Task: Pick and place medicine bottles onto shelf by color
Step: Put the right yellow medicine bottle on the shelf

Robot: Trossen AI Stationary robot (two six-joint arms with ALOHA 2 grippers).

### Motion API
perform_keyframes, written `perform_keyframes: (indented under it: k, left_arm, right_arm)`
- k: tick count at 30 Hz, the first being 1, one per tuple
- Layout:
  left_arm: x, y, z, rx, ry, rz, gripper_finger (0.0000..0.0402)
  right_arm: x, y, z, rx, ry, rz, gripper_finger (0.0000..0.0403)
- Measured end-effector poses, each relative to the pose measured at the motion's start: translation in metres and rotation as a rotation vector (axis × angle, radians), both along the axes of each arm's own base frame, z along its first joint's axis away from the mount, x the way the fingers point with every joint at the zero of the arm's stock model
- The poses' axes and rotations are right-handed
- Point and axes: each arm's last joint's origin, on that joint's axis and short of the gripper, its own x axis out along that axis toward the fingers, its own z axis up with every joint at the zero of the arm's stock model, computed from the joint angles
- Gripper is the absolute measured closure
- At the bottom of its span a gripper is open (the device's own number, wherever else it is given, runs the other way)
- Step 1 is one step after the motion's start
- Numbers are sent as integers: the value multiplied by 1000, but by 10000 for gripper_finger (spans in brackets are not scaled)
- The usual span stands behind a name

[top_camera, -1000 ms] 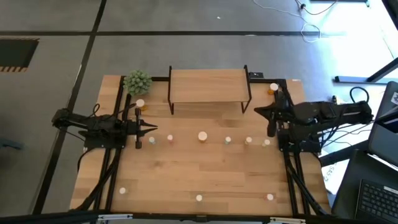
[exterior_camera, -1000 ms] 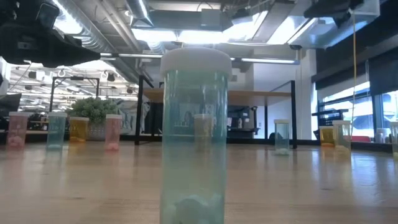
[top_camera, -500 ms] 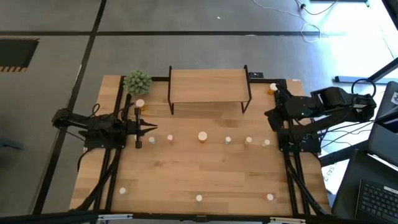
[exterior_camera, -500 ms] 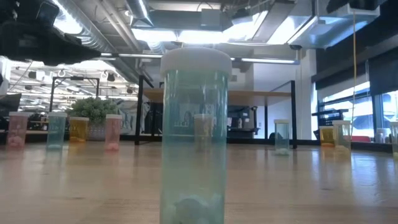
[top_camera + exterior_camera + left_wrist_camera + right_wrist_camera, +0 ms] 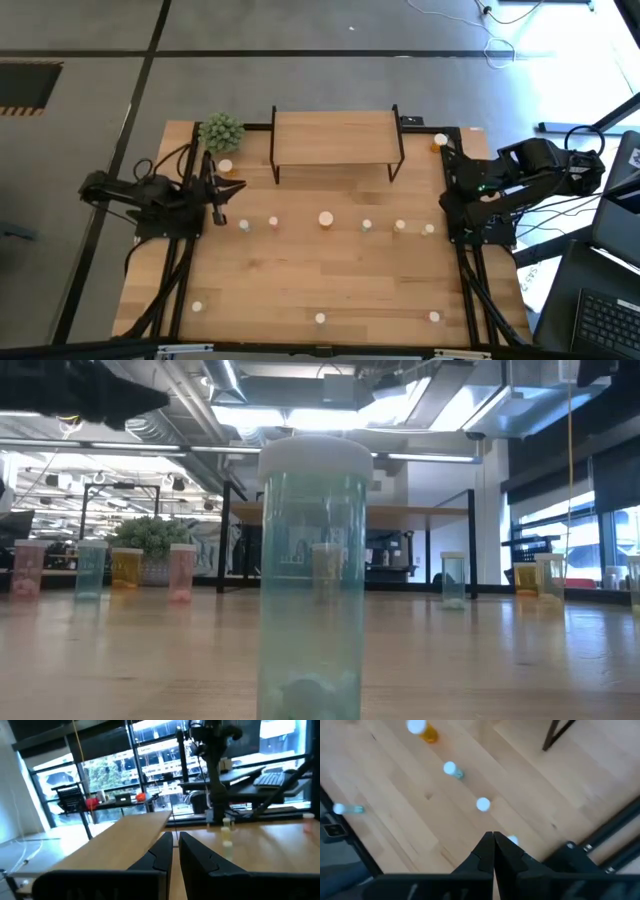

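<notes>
the table (image 5: 330, 270) carries everything, with the shelf (image 5: 335, 137) standing bare at its far edge, no bottle on it yet. the plant (image 5: 221, 131) sits just off the shelf's left end. the left arm (image 5: 150, 200) lies along the table's left side and the right arm (image 5: 510, 180) is folded over the right side.

the left gripper (image 5: 222, 190) is nearly clenched, with only a slit between its fingers (image 5: 162, 852), and holds nothing. the right gripper (image 5: 493, 840) is clenched tight and also empty, looking down on the board.

the bottles stand upright, long axes vertical, in a loose row across the middle of the table, in front of the shelf: one (image 5: 244, 225) just ahead of the left gripper and a little toward the near edge, then more to its right, the biggest cap (image 5: 326, 218) at centre. an orange one (image 5: 225, 168) stands near the plant, another (image 5: 440, 142) by the shelf's right end, and three more along the near edge.

my judgement: the left arm is nearer that first bottle, which lies forward along its line of reach, so it should open wide and come in level, across the upright axis. the bottles (image 5: 483, 804) at the row's right end fall to the right arm.
</notes>
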Motion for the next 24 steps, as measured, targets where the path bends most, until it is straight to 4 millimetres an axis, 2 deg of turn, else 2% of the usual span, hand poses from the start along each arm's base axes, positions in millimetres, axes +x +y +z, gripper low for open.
perform_keyframes:
  k: [5,10,17,24]
  left_arm:
    - [7,1,24,-47,60,78,374]
    - [24,-3,44,-42,144,81,374]
    - [47,-6,62,-160,317,156,374]
    - [57,-9,80,-269,359,151,374]
  right_arm:
    - [0,1,0,-1,6,48,398]
    - [0,3,0,49,19,105,397]
    - [7,7,-3,95,53,218,396]
    - [12,7,-4,65,67,255,374]
